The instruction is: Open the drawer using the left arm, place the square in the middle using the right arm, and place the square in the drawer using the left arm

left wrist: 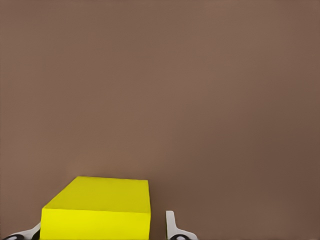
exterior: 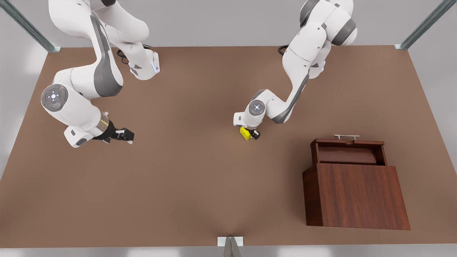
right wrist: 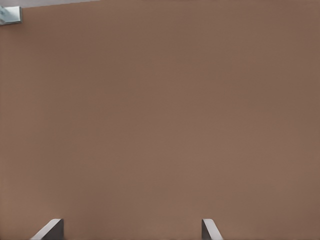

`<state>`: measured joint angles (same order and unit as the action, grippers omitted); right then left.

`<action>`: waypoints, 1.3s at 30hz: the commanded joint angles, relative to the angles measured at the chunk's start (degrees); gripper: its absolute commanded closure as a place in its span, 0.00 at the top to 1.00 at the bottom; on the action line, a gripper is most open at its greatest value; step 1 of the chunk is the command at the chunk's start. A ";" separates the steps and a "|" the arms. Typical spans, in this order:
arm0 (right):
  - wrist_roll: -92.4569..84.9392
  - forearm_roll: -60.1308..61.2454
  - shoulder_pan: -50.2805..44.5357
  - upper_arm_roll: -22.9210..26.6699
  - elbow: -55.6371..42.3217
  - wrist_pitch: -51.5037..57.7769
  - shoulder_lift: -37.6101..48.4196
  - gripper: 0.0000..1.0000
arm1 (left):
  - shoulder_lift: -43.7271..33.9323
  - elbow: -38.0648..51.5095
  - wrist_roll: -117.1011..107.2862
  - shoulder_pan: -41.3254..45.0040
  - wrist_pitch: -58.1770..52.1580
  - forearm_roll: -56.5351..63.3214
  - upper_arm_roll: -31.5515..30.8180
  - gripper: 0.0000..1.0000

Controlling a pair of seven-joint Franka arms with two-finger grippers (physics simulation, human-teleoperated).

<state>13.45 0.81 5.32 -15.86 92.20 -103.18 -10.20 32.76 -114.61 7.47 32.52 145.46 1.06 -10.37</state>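
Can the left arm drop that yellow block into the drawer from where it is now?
Probably yes. The left gripper has its fingers around the square at mid-table, the drawer stands pulled open, and bare table lies between them. The right gripper waits far off, open.

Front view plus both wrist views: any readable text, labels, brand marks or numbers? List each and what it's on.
None: no word, number, brand mark or label can be read.
Left arm and right arm: plain white shells; the round joint caps carry only small dots and lights.
Square, held between the fingers of the left gripper: plain yellow faces.
Drawer, pulled open, and its cabinet: wood grain only.
Right gripper, open over bare table: unmarked.
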 commanded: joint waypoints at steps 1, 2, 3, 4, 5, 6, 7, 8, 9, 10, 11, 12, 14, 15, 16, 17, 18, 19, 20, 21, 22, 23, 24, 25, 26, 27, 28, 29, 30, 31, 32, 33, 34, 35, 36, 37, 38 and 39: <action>0.00 0.07 -0.05 0.04 0.00 0.00 0.00 1.00 | 0.02 0.00 -0.09 0.00 0.00 0.08 0.00 0.79; 0.00 0.07 -0.05 -0.04 0.00 0.00 0.00 1.00 | 0.29 0.00 -0.09 0.00 0.00 0.08 0.00 0.74; 0.00 0.07 -0.05 -0.04 0.00 -0.09 -0.26 1.00 | 0.20 0.00 -0.09 0.00 0.00 0.08 0.00 0.72; 0.00 0.07 -0.05 0.04 0.00 -0.18 -0.35 1.00 | 0.29 0.00 -0.09 0.00 0.00 0.08 0.00 0.72; 0.00 -0.02 -0.05 -0.04 0.00 -0.26 -0.35 1.00 | 0.29 0.00 -0.09 0.00 0.00 0.08 0.00 0.72; 0.00 0.07 -0.05 0.04 0.00 -0.26 -0.35 1.00 | 0.29 0.00 -0.09 0.00 0.00 0.08 0.00 0.72; 0.00 0.07 -0.05 -0.04 0.00 -0.26 -0.35 1.00 | 0.20 0.09 -0.09 0.00 0.00 0.08 0.00 0.72; 0.00 0.07 -0.05 -0.04 0.00 -0.26 -0.35 1.00 | 0.20 0.09 -0.18 0.00 -0.09 0.08 0.00 0.72; 0.00 0.07 -0.13 -0.04 0.00 -0.26 -0.35 1.00 | 0.02 0.09 -0.35 0.00 -0.09 0.08 0.00 0.72; 0.00 0.07 -0.05 -0.04 0.00 -0.26 -0.35 1.00 | -0.15 0.09 -0.62 0.00 -0.18 0.08 0.00 0.72; 0.00 0.07 -0.13 -0.04 0.00 -0.26 -0.35 1.00 | -0.24 0.09 -0.71 0.00 -0.26 0.08 0.00 0.72; 0.00 0.07 -0.13 -0.04 0.00 -0.26 -0.35 1.00 | -0.42 0.18 -0.79 0.00 -0.53 0.00 0.00 0.72; 0.00 0.07 -0.13 -0.04 0.00 -0.44 -0.43 1.00 | -0.50 0.18 -0.79 0.00 -0.35 0.08 0.26 0.72; 0.00 0.07 -0.13 -0.04 0.09 -0.79 -0.43 1.00 | -0.42 0.18 -0.79 0.00 -0.26 0.08 0.26 0.72; 0.00 0.07 -0.13 -0.04 0.00 -0.97 -0.87 1.00 | -0.42 0.18 -0.79 0.00 -0.26 0.08 0.26 0.72; 0.00 -0.02 -0.75 -0.04 0.00 -1.14 -0.96 1.00 | -0.42 0.18 -0.79 0.00 -0.26 0.08 0.26 0.72; 0.00 -0.02 -0.75 -0.04 0.00 -1.41 -1.23 1.00 | -0.94 0.35 -0.88 0.00 -0.97 0.00 0.35 0.72; 0.00 0.07 -0.84 -0.04 0.00 -1.49 -1.31 1.00 | -1.73 0.35 -0.97 0.00 -1.58 -0.09 0.44 0.72; 0.00 -0.02 -0.75 -0.04 0.00 -1.49 -1.31 1.00 | -2.26 0.53 -1.06 0.00 -1.93 -0.36 0.44 0.72; 0.00 -0.02 -0.75 -0.04 0.00 -1.49 -1.31 1.00 | -3.05 0.62 -1.23 -0.09 -2.28 -0.44 0.53 0.72; 0.00 0.07 -0.75 -0.04 -0.09 -1.49 -1.31 1.00 | -4.28 0.70 -1.32 -0.09 -3.87 -0.53 0.79 0.72; 0.00 0.07 -0.75 -0.04 -0.09 -1.49 -1.40 1.00 | -7.35 0.88 -2.37 -0.26 -6.58 -1.15 1.93 0.73; 0.00 0.07 -0.84 -0.04 -0.18 -1.49 -1.49 1.00 | -10.52 2.28 -3.51 -0.70 -12.38 -1.59 3.07 0.73; 0.00 0.07 -0.84 -0.04 -0.26 -1.49 -1.58 1.00 | -14.47 3.25 -6.15 -1.05 -17.48 -1.67 5.18 0.73; 0.00 0.07 -0.84 -0.04 -0.35 -1.49 -1.67 1.00 | -17.29 3.34 -8.00 -2.98 -19.33 -1.67 5.89 0.73; 0.00 0.07 -0.84 -0.04 -0.35 -1.58 -1.75 1.00 | -19.84 4.48 -10.11 -5.62 -22.49 -1.59 6.06 0.73; 0.00 0.07 -0.84 -0.04 -0.26 -1.76 -1.75 1.00 | -21.24 6.85 -11.51 -6.33 -26.89 -1.50 8.70 0.73; 0.00 0.07 -0.84 -0.04 -0.26 -1.76 -1.67 1.00 | -24.05 7.47 -11.87 -8.70 -30.76 -1.41 10.72 0.73; 0.00 0.07 -0.84 -0.04 -0.26 -1.76 -1.67 1.00 | -26.25 7.56 -13.09 -9.93 -32.78 -1.50 12.56 0.73; 0.00 0.07 -0.84 -0.04 -0.26 -1.76 -1.67 1.00 | -27.66 7.65 -13.98 -9.93 -34.01 -1.50 15.20 0.73; 0.00 0.07 -0.84 -0.04 -0.26 -1.76 -1.67 1.00 | -27.31 10.72 -13.98 -13.26 -35.59 -1.50 16.52 0.75; 0.00 0.07 -0.84 -0.04 -0.26 -1.76 -1.67 1.00 | -27.22 10.99 -13.19 -16.52 -35.60 -1.50 16.61 0.75; 0.00 0.07 -0.84 -0.04 -0.26 -1.76 -1.67 1.00 | -26.43 10.90 -13.01 -19.51 -35.60 -1.15 16.70 0.75; 0.00 0.07 -0.84 -0.04 -0.26 -1.76 -1.67 1.00 | -26.08 10.81 -12.83 -22.32 -35.60 -0.97 16.70 0.75; 0.00 0.07 -0.84 -0.04 -0.26 -1.85 -1.75 1.00 | -26.08 10.28 -12.40 -24.96 -36.65 -0.88 16.70 0.75; 0.00 0.07 -0.84 -0.04 -0.26 -1.93 -1.75 1.00 | -25.82 10.37 -11.43 -27.33 -36.74 -0.88 16.70 0.75; 0.00 0.16 -0.84 -0.04 -0.44 -1.93 -2.10 1.00 | -24.41 10.46 -11.43 -28.04 -36.04 -0.88 16.61 0.75; 0.00 0.16 -0.84 -0.04 -0.70 -1.93 -2.37 1.00 | -23.27 10.64 -11.52 -28.04 -35.07 -0.88 16.70 0.75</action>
<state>13.45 0.97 4.49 -15.90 91.50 -105.12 -12.57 10.01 -104.00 -4.05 4.62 110.86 0.30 6.32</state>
